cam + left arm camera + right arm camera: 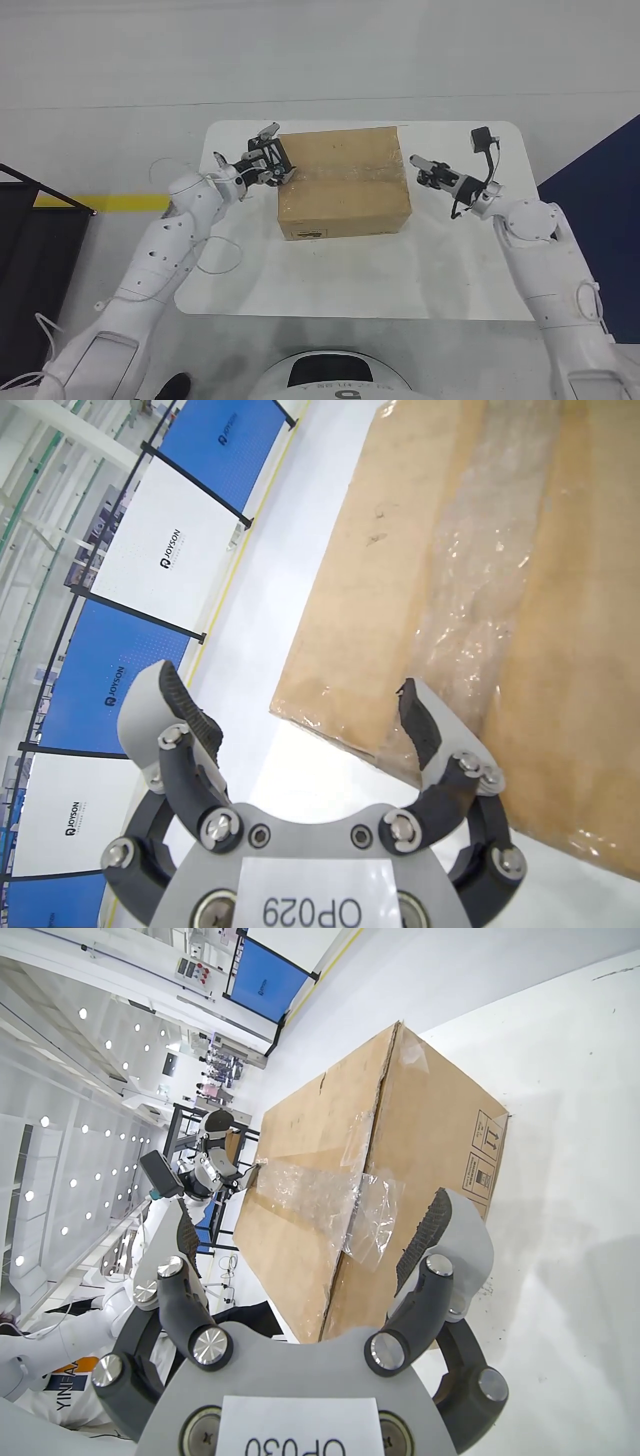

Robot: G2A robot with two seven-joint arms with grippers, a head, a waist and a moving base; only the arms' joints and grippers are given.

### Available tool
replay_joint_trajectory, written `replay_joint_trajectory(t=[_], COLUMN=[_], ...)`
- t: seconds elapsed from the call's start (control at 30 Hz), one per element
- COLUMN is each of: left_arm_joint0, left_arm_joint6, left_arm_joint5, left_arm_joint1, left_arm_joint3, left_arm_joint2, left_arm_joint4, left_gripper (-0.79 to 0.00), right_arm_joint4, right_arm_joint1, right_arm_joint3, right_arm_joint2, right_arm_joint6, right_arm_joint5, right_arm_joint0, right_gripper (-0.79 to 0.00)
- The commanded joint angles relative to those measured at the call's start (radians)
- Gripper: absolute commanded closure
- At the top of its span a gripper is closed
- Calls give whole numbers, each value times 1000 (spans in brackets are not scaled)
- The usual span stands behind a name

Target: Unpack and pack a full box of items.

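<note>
Left hand, ribbed black pads apart; taped brown cardboard box alongside

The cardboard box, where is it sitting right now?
In the top view the cardboard box sits near the middle of the white table, with the left claw at its left end and the right claw off its right end.
</note>
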Motion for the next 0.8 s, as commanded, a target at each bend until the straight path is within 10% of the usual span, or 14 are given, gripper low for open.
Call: replay_joint_trajectory(t=[0.0,0.07,0.23,0.77], left_arm_joint0=[-5,-8,-8,-2], left_arm_joint6=[4,6,11,14], left_arm_joint5=[6,9,19,29], left_arm_joint1=[-1,-3,-3,-10], left_arm_joint3=[10,15,20,35], left_arm_joint2=[5,10,16,51], left_arm_joint4=[-2,-2,-4,-5], left_gripper=[-785,-785,-785,-785], right_arm_joint4=[-6,-9,-20,-111], right_arm_joint1=[0,0,-1,16], right_arm_joint3=[-1,-1,7,5], right_arm_joint2=[-5,-11,-22,26], right_arm_joint6=[9,12,19,4], right_arm_joint5=[4,11,36,129], right_arm_joint0=[6,13,35,44], right_gripper=[-591,-336,-25,0])
